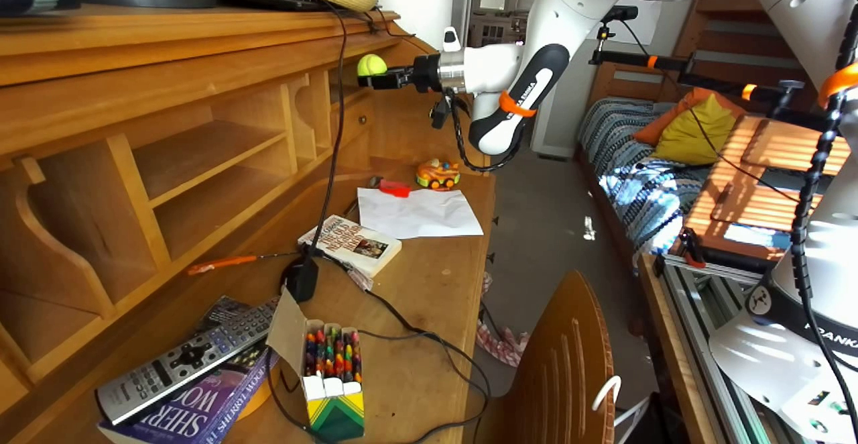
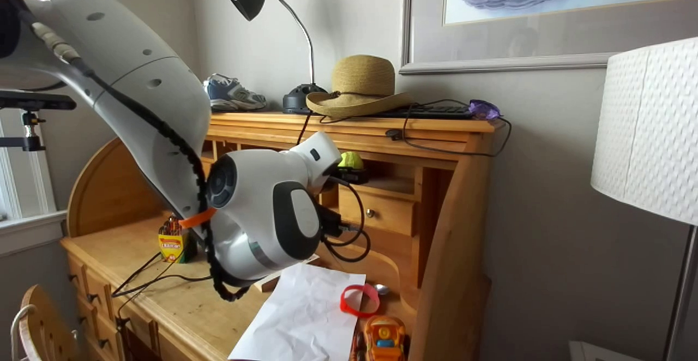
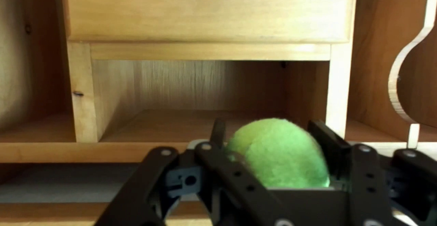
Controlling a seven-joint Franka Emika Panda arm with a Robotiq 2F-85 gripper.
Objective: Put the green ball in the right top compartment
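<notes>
- The end effector (image 3: 268, 132) is gripping the green ball (image 3: 280, 157), lower right of the wrist frame.
- Probably light, springy and non-slip, it is likely suiting a hold across its middle.

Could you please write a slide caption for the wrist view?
The gripper holds the green ball in front of an open wooden compartment that adjoins a closed drawer.

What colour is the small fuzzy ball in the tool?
Yellow-green; the ball shows best in the wrist view.
</notes>
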